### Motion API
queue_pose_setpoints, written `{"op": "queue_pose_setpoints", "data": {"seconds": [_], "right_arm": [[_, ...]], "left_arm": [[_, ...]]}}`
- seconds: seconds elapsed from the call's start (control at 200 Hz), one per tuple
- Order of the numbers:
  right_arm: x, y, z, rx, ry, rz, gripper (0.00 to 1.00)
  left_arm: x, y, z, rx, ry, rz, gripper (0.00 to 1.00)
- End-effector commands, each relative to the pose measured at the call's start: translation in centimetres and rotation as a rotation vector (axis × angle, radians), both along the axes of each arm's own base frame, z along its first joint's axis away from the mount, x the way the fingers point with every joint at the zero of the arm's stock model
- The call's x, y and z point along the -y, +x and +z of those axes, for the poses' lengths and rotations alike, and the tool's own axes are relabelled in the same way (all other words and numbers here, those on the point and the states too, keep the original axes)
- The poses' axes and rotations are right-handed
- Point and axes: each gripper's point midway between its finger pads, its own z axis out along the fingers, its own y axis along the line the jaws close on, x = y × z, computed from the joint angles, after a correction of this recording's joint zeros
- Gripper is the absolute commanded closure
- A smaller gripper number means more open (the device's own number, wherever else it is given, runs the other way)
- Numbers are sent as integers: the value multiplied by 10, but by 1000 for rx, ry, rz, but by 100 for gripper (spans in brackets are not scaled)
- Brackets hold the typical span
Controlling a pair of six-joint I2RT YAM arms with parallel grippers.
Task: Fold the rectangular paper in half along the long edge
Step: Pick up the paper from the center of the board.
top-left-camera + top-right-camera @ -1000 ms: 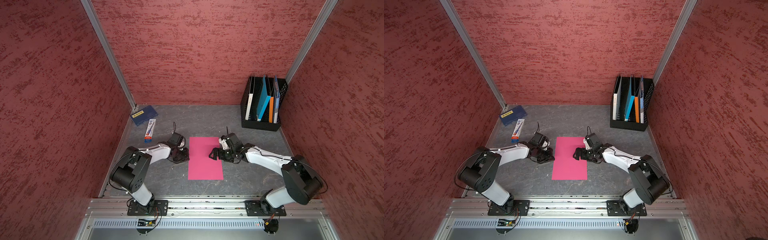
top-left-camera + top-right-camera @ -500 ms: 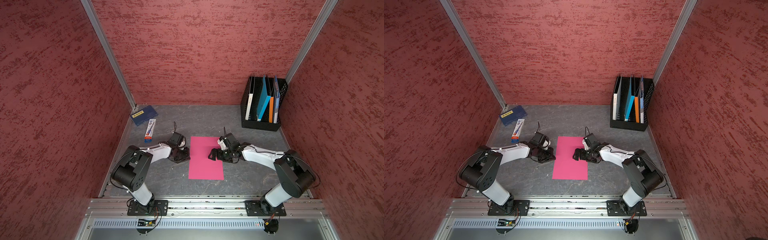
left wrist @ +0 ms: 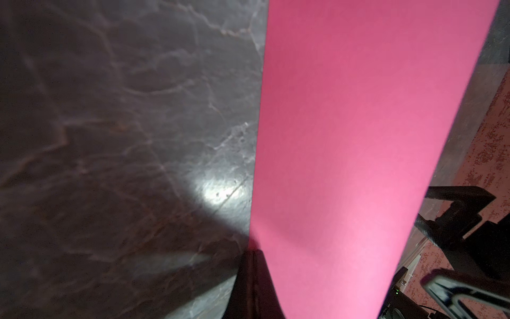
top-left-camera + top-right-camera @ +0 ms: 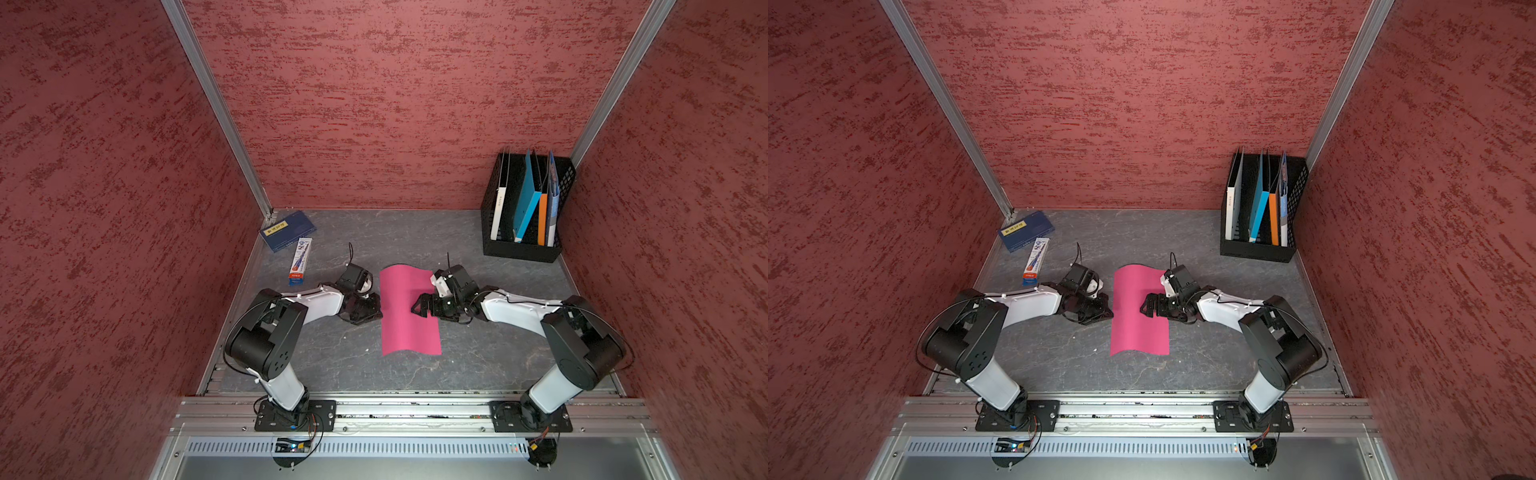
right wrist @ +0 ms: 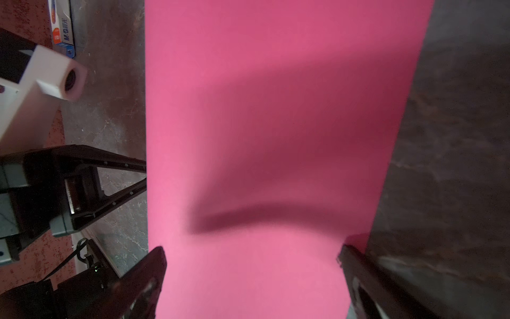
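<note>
Left gripper [image 4: 376, 310] clenched on rectangular paper [image 4: 405, 328] edge; right gripper [image 4: 419, 306] spread wide; sheet bright pink, unmarked, bowed.

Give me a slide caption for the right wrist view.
Open right end effector poised over the pink paper, facing the shut left end effector at the sheet's far long edge.

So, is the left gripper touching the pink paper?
Touching. In the left wrist view the left gripper is shut, and its tips pinch the pink paper right at its long edge, with no gap.
</note>
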Motion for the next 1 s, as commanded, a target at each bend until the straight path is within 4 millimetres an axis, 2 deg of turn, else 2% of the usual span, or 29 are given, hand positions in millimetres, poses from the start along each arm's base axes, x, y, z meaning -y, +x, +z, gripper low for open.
{"op": "queue_pose_setpoints", "data": {"seconds": [0.0,0.421,0.797,0.997], "right_arm": [[4,-13,-20,-75,0,-4,1],[-6,-11,-21,-92,52,-2,1],[-22,-9,0,-74,190,5,1],[-26,-10,4,-70,233,14,1]], "left_arm": [[-23,-23,-36,-101,136,13,100],[-14,-21,-35,-93,152,-9,100],[-6,-19,-34,-84,188,-36,100],[-5,-21,-34,-86,205,-46,100]]}}
